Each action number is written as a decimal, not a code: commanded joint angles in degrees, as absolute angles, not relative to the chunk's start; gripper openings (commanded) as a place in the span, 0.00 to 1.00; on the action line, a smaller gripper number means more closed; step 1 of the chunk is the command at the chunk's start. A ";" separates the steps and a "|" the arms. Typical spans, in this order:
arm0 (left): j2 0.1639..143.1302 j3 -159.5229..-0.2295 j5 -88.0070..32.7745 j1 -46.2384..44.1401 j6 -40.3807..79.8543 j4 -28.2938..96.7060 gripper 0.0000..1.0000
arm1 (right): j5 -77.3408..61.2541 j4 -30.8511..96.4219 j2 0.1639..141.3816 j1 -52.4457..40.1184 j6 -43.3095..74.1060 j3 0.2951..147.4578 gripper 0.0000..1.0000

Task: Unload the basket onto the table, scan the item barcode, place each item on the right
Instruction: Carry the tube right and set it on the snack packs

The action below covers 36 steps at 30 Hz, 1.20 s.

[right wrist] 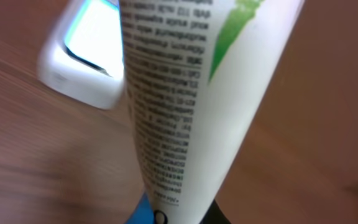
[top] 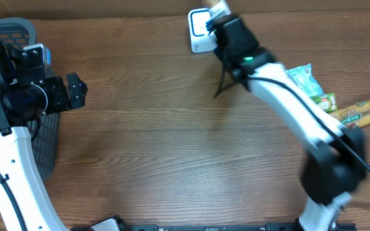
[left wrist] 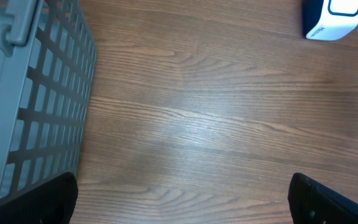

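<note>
My right gripper (top: 221, 22) is shut on a white tube with green print (right wrist: 191, 93), gripping it at its lower end; the jaws themselves are mostly hidden behind the tube (top: 218, 8). The tube's small-print side fills the right wrist view. Just beyond it lies the white scanner with a blue-rimmed window (right wrist: 86, 56), resting on the table at the far middle (top: 199, 32) and also visible in the left wrist view (left wrist: 332, 18). I see no barcode. My left gripper (top: 76, 90) hangs open over bare wood at the left, its dark fingertips (left wrist: 48, 202) wide apart.
A grey slatted basket (top: 11, 29) stands at the far left, beside the left gripper (left wrist: 42, 93). Along the right edge lie a pale green packet (top: 302, 78) and a long orange-and-red packet (top: 365, 110). The right arm stretches diagonally across the right half of the table.
</note>
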<state>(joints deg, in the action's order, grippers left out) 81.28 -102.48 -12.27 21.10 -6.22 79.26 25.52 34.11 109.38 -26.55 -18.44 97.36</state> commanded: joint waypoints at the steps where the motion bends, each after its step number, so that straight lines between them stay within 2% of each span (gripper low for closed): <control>1: 81.38 -103.28 -13.10 21.30 -7.07 79.26 1.00 | 9.67 44.05 97.34 -21.15 13.74 99.02 0.04; 5: 81.38 -103.28 -13.13 21.30 -7.07 79.26 1.00 | 7.03 57.98 94.39 -13.65 30.70 99.02 0.04; 9: 81.38 -103.28 -13.13 21.30 -7.09 79.26 0.99 | 9.26 66.37 94.63 -5.80 42.68 96.27 0.04; 12: 81.38 -103.28 -13.10 21.30 -7.07 79.26 1.00 | 10.55 66.54 94.63 -1.37 45.76 91.68 0.04; 22: 81.38 -103.28 -13.13 21.30 -7.07 79.26 0.99 | 10.41 54.50 94.63 8.84 48.23 71.24 0.04; 26: 81.38 -103.28 -13.13 21.30 -7.07 79.26 1.00 | 10.31 54.92 94.61 10.15 46.68 70.37 0.33; 29: 81.38 -103.28 -13.13 21.30 -7.07 79.26 0.99 | 8.21 54.89 94.54 10.15 41.28 71.33 0.73; 30: 81.38 -103.28 -13.13 21.30 -7.07 79.26 1.00 | 7.09 54.94 94.48 10.13 39.24 71.81 0.82; 32: 81.38 -103.28 -13.10 21.30 -7.09 79.26 0.99 | 4.47 55.00 94.26 10.13 36.38 72.79 0.91; 36: 81.38 -103.28 -13.13 21.30 -7.07 79.26 1.00 | -1.41 55.37 93.03 10.13 31.55 74.81 0.96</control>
